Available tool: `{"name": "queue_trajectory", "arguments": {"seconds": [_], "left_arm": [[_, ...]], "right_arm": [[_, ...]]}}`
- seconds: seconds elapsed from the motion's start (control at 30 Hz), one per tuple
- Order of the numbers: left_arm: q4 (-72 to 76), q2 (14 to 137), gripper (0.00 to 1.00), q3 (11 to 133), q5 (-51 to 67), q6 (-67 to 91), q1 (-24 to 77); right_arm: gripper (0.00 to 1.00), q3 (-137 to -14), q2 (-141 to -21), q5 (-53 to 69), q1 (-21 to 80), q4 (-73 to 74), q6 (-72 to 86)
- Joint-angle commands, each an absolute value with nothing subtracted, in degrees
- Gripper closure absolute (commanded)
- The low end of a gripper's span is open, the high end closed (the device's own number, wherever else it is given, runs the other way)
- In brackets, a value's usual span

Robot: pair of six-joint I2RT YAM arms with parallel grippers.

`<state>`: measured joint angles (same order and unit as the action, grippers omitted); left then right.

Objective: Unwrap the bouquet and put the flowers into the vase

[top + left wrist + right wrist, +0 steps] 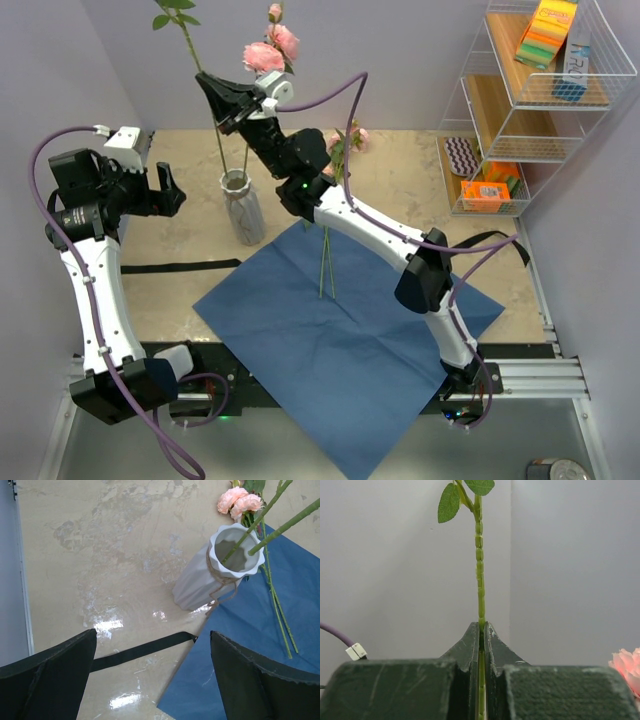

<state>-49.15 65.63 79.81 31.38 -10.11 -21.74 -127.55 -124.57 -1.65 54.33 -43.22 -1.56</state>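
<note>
Most of the table ctr is covered by the blue paper [330, 370], spread flat. The vase [243, 212] is stood at its upper-left edge, left of ctr in the overhead view; if the sheet is dragged by an arm, the vase could be tipped. The next risk is judged to lie w/ the right gripper [481, 632], clamped tight on a leafy stem [480, 570] in the upper ctr. The stem's foot appears to be in the vase mouth, beside a stem w/ pink roses [268, 52]. A sideways pull before release could lever the narrow vase over, and a tall stem let go off-vertical may flop out. Further flowers [325, 262] are seen lying on the paper under the right forearm, so they could be swept aside. The left gripper [154, 640] is held wide, empty, at mid-left near the vase. The black ribbon [180, 266], loose at lower left, could be snagged. On the wire rack [466, 100] at upper right, packs carry print too small to be read; no writing is seen on the vase.
</note>
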Motion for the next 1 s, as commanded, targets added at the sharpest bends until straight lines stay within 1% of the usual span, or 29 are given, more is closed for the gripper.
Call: {"name": "queue_trajectory", "arguments": {"seconds": [0.0, 0.3, 0.4, 0.67, 0.73, 0.77, 0.87, 0.9, 0.97], "left_arm": [[-49.7, 64.6, 0.01, 80.5, 32.6, -10.9, -22.3], [-50.8, 64.4, 0.01, 80.6, 32.3, -12.4, -22.3], [-50.9, 64.3, 0.01, 80.5, 32.3, -12.7, -22.2], [-50.0, 64.2, 0.01, 79.9, 32.1, -12.6, -22.3], [-50.1, 64.3, 0.01, 79.8, 32.0, -12.5, -22.2], [-50.0, 64.2, 0.01, 79.7, 32.1, -12.4, -22.3], [-49.7, 64.0, 0.01, 79.2, 31.6, -12.4, -22.3], [-49.7, 63.9, 0.01, 79.1, 31.5, -12.3, -22.3], [-49.5, 63.7, 0.01, 78.8, 31.5, -12.4, -22.3]], "right_arm": [[1.00, -127.3, -126.4, -5.1, 54.6, -46.9, -4.0], [1.00, -124.3, -128.3, -7.6, 54.7, -47.5, -6.8], [1.00, -120.1, -126.9, -8.2, 54.8, -48.3, -7.2], [0.99, -102.7, -119.4, -10.1, 55.3, -53.6, -5.3], [0.94, -99.4, -118.4, -10.8, 55.6, -54.6, -4.2], [0.85, -98.5, -117.3, -10.8, 55.6, -54.8, -4.0], [0.79, -96.2, -115.9, -10.2, 55.9, -54.6, -3.6], [0.68, -95.5, -115.0, -10.0, 55.9, -54.2, -3.6], [0.56, -94.7, -113.9, -9.4, 56.0, -52.2, -3.5]]}}
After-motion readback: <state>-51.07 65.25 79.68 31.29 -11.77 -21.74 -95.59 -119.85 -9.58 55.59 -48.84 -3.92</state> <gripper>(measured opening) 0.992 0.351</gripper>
